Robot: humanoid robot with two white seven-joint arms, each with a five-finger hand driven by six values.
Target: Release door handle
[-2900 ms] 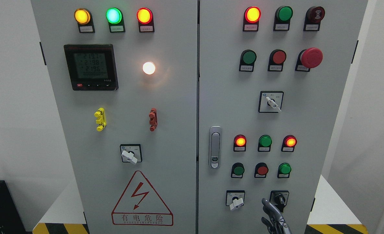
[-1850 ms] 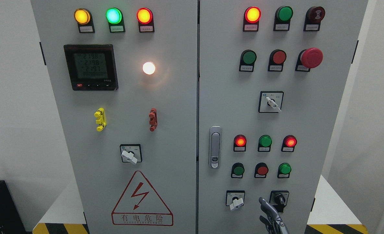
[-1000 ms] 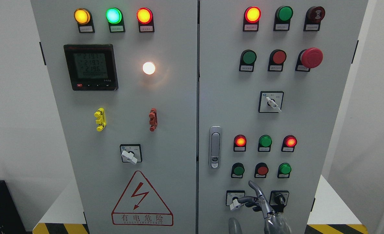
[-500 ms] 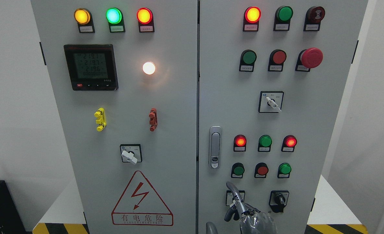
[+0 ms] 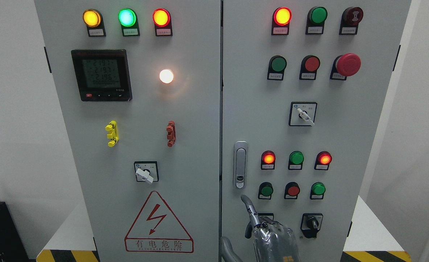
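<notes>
Grey right hand (image 5: 269, 234), index up, below door handle (image 5: 240, 165).

A square black digital meter (image 5: 101, 75) with a dim green readout sits high on the left grey cabinet door (image 5: 185, 120); its digits are too blurred to read. Above it glow three round lamps, amber (image 5: 91, 18), green (image 5: 127, 17) and red (image 5: 161, 17). A small white round lamp (image 5: 166, 76) shines to the meter's right. Lower down are a yellow plastic clip (image 5: 112, 133) and a red plastic clip (image 5: 171, 134), well apart. A red-outlined triangular lightning warning sign (image 5: 158, 223) fills the bottom. On the other door, a red mushroom-head stop button (image 5: 348, 64) stands near the top right.
</notes>
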